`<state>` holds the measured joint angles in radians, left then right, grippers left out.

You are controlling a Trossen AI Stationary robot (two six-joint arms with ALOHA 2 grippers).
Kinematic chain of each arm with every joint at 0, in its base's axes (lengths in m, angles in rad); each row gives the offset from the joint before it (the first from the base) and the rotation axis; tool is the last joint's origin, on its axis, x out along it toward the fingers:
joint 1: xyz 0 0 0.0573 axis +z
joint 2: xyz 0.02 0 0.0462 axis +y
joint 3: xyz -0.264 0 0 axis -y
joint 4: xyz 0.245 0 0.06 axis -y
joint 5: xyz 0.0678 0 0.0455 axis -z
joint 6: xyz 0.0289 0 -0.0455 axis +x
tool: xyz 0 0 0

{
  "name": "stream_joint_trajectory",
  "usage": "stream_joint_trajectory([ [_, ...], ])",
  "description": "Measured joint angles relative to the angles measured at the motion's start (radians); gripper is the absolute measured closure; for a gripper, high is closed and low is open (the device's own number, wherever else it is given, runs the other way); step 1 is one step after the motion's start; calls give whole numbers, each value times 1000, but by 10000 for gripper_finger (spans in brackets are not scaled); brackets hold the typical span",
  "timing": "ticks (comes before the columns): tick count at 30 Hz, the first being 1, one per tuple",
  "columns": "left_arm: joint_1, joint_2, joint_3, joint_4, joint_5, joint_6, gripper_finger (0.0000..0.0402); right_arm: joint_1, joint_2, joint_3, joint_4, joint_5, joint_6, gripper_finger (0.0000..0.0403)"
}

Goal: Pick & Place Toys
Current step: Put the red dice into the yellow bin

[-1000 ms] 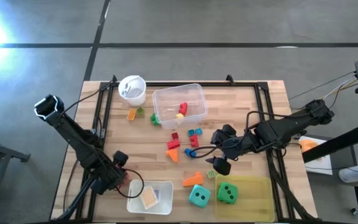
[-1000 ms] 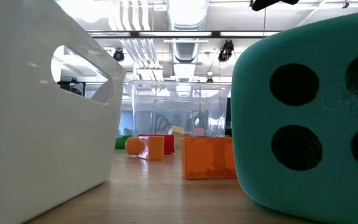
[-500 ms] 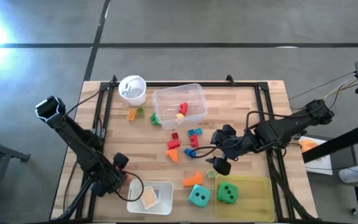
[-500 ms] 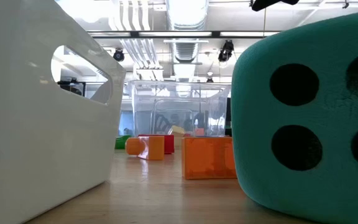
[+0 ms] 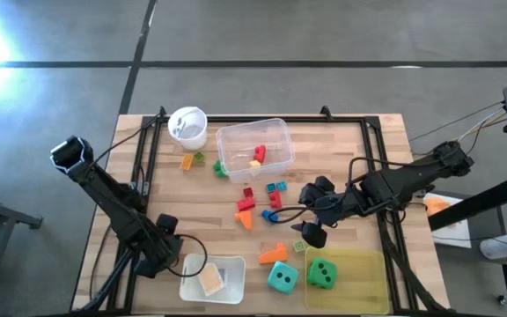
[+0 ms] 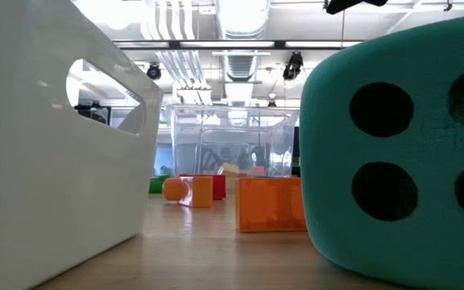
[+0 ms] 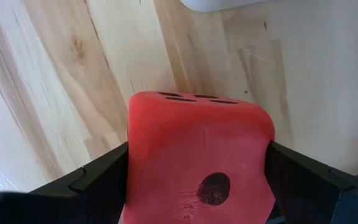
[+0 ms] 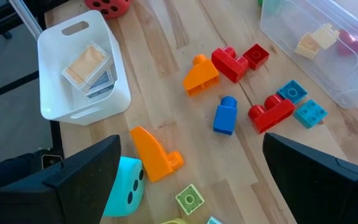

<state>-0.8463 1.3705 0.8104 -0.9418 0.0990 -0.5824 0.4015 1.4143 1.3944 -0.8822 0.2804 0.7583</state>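
- Your left gripper (image 7: 197,180) sits at the lower left of the high view, fingers either side of the red die (image 7: 199,158), closing but not clearly clamped.
- Your right gripper (image 5: 311,231), spread and empty, hovers right of centre, far from it.

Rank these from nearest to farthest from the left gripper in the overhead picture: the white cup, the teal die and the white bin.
Measured from the left gripper, at the table's front left corner:
1. White bin, just to its right along the front edge.
2. Teal die, further right, past the bin.
3. White cup, at the table's far edge.
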Motion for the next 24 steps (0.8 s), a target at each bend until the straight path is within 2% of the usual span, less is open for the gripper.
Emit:
stream_joint_trajectory([
  [8,1,0,-4,25,10,-33,76,0,0,10,7,0,1,18],
  [15,6,0,-4,35,28,-55,155,0,0,20,8,0,1,18],
  [24,6,-1,-4,47,26,-51,166,0,0,21,6,0,-2,18],
])
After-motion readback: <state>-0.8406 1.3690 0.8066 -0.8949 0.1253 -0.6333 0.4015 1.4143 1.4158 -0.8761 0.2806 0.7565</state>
